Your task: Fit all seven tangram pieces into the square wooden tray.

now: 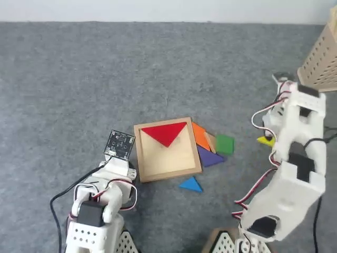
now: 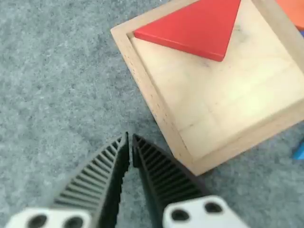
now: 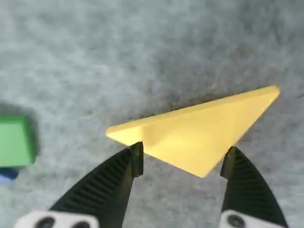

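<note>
Tray (image 1: 140, 153): square, pale wood w/ raised rim. Sits mid-bench (image 1: 95, 74), turned a little askew on the grey felt-like top.
In tray: 1 piece, the red triangle (image 1: 165, 133). It's large, w/ its long edge along the far rim and its tip pointing to the tray's middle. Rest of the tray floor is bare wood.
Orange piece (image 1: 200, 136): flat on the bench outside the tray, up against the right rim (sides as in high view).
Tan piece (image 1: 210, 142): narrow, wood-coloured, just past the orange piece on the side away from the tray. Exact shape hard to tell.
Green square (image 1: 225, 144): right of the tray, beyond the orange and tan pieces, lying flat.
Purple triangle (image 1: 209, 157): outside the tray's near-right corner, right beside the rim, below the orange piece.
Blue triangle (image 1: 191, 184): small, just beyond the tray's near rim twd the right corner. Not touching the tray.
Yellow triangle (image 3: 199, 130): flat on the bench well to the right of the tray, apart from the other pieces.
Right fingers (image 3: 111, 180): apart, low over the bench, one each side of a corner of the yellow triangle. Can't tell if they touch it.
Left fingers (image 2: 107, 175): together, nothing between them, over bare bench just outside the tray's left rim.
</note>
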